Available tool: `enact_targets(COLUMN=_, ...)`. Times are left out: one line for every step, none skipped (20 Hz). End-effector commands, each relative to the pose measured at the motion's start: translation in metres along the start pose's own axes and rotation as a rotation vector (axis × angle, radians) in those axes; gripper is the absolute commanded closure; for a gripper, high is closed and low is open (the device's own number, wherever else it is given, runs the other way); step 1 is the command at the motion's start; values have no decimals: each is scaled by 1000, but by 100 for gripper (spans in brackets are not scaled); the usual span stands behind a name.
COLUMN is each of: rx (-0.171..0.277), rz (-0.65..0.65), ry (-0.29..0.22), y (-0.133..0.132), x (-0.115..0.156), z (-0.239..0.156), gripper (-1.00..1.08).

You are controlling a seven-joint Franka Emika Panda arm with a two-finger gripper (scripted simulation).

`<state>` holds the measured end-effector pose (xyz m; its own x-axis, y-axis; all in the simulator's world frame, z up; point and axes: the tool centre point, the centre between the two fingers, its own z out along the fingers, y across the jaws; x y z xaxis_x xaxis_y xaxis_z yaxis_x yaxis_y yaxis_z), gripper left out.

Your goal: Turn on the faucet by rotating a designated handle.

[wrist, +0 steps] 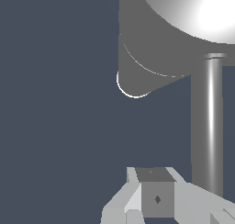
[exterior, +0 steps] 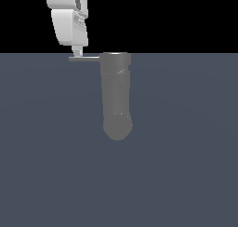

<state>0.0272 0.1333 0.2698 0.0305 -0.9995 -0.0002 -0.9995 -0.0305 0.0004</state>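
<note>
The faucet (exterior: pixel 116 96) is a thick matte grey cylinder with a flat rim at its far end and a rounded end nearer the camera. The handle (exterior: pixel 84 59), a thin grey rod, juts from the rim end toward the exterior view's left. My white gripper (exterior: pixel 77 53) hangs over the rod's outer part, its tip touching or just above it. In the wrist view the fingers (wrist: pixel 156 195) sit pressed together, shut on nothing, and the handle (wrist: pixel 209 126) runs just beside them. The faucet (wrist: pixel 151 44) body lies beyond.
A flat dark blue-grey floor (exterior: pixel 186 165) surrounds the faucet on all sides. No other objects show in either view.
</note>
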Motion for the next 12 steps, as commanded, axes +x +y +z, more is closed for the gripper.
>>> enact_targets(rx=0, rz=0, ry=0, y=7, x=0, z=0, gripper=108)
enact_targets(rx=0, rz=0, ry=0, y=9, x=0, z=0, gripper=108)
enact_targets(rx=0, rz=0, ry=0, y=12, x=1, z=0, gripper=108)
enact_targets(rx=0, rz=0, ry=0, y=15, x=1, z=0, gripper=108)
enact_targets(rx=0, rz=0, ry=0, y=17, x=1, z=0, gripper=108)
enact_targets(rx=0, rz=0, ry=0, y=20, x=1, z=0, gripper=108)
enact_targets(rx=0, rz=0, ry=0, y=23, x=1, z=0, gripper=108)
enact_targets(rx=0, rz=0, ry=0, y=25, x=1, z=0, gripper=108)
enact_targets(rx=0, rz=0, ry=0, y=28, x=1, z=0, gripper=108)
enact_targets(rx=0, rz=0, ry=0, y=31, x=2, z=0, gripper=108)
enact_targets(rx=0, rz=0, ry=0, y=33, x=2, z=0, gripper=108)
enact_targets(rx=0, rz=0, ry=0, y=36, x=2, z=0, gripper=108)
